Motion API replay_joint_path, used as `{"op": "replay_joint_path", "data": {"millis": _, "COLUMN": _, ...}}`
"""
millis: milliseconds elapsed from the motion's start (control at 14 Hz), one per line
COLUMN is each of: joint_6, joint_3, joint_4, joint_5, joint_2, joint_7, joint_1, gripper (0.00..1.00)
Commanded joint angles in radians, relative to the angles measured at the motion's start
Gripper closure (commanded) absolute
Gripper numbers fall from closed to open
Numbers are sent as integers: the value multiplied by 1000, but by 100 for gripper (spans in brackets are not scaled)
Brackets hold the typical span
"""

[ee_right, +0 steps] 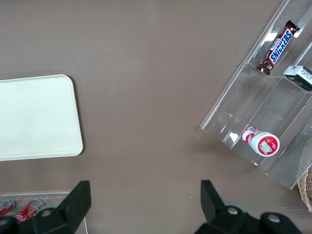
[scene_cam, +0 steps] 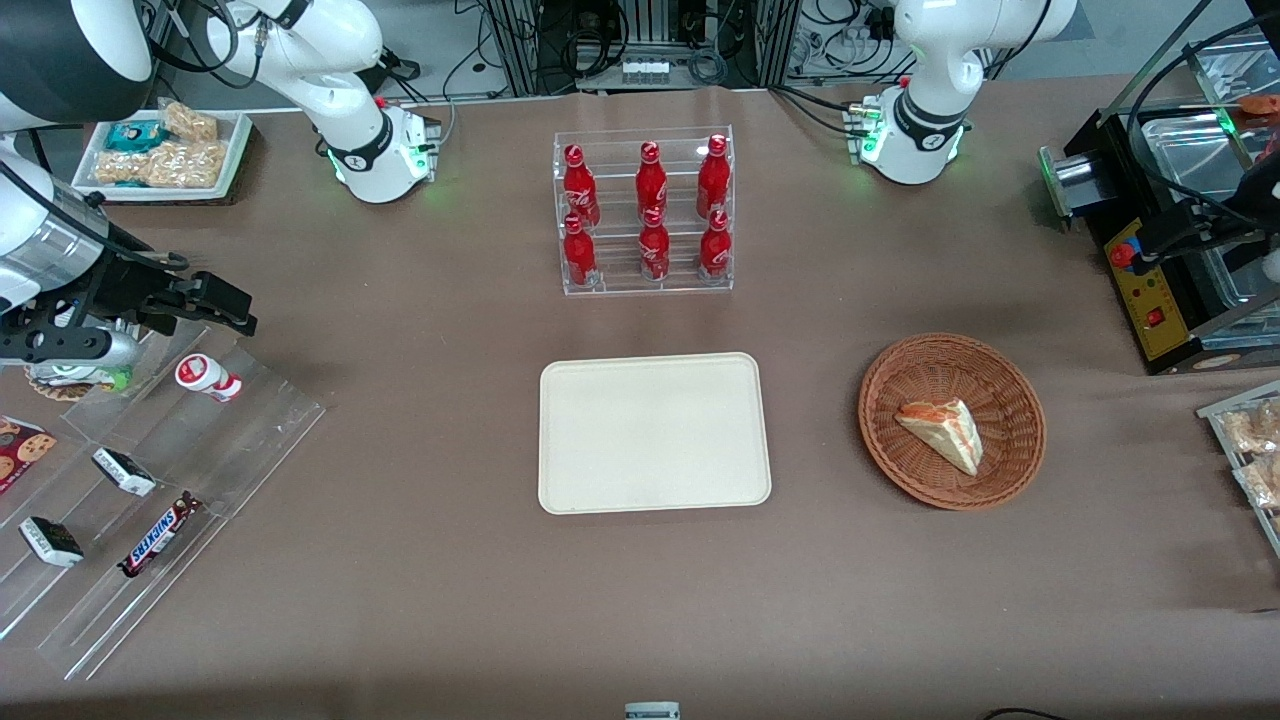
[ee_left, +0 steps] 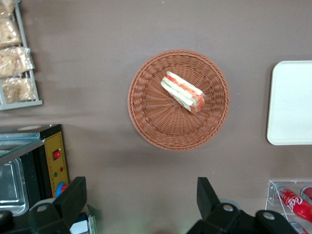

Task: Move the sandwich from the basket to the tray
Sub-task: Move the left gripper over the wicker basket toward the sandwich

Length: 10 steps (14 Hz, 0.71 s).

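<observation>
The sandwich (scene_cam: 942,432), a pale triangular wedge with orange-red filling, lies in the round wicker basket (scene_cam: 905,372) toward the working arm's end of the table. The cream tray (scene_cam: 654,432) lies flat beside the basket, in the middle of the table, with nothing on it. My left gripper (scene_cam: 1160,242) hangs high above the table next to the black machine, apart from the basket. In the left wrist view the gripper (ee_left: 141,195) is open and holds nothing, with the sandwich (ee_left: 183,91), the basket (ee_left: 146,114) and a part of the tray (ee_left: 291,102) below it.
A black machine with a yellow panel (scene_cam: 1150,300) stands beside the gripper. A clear rack of red bottles (scene_cam: 645,215) stands farther from the camera than the tray. Wrapped snacks (scene_cam: 1255,450) lie at the table's edge near the basket. Clear shelves with snack bars (scene_cam: 150,500) stand toward the parked arm's end.
</observation>
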Motion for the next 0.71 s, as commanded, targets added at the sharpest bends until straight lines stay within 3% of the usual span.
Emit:
{"op": "replay_joint_path", "data": {"millis": 0, "joint_6": -2, "joint_3": -7, "joint_4": 9, "joint_5": 16, "joint_2": 4, "joint_7": -89, "joint_1": 3, "gripper": 0}}
{"op": "replay_joint_path", "data": {"millis": 286, "joint_6": 85, "joint_3": -7, "joint_4": -96, "joint_5": 16, "joint_2": 38, "joint_7": -120, "joint_1": 3, "gripper": 0}}
{"op": "replay_joint_path", "data": {"millis": 500, "joint_6": 351, "joint_3": -11, "joint_4": -302, "joint_5": 17, "joint_2": 64, "joint_7": -280, "joint_1": -6, "gripper": 0}}
{"op": "replay_joint_path", "data": {"millis": 643, "joint_6": 526, "joint_3": -13, "joint_4": -420, "joint_5": 13, "joint_2": 89, "joint_7": -496, "joint_1": -36, "gripper": 0}}
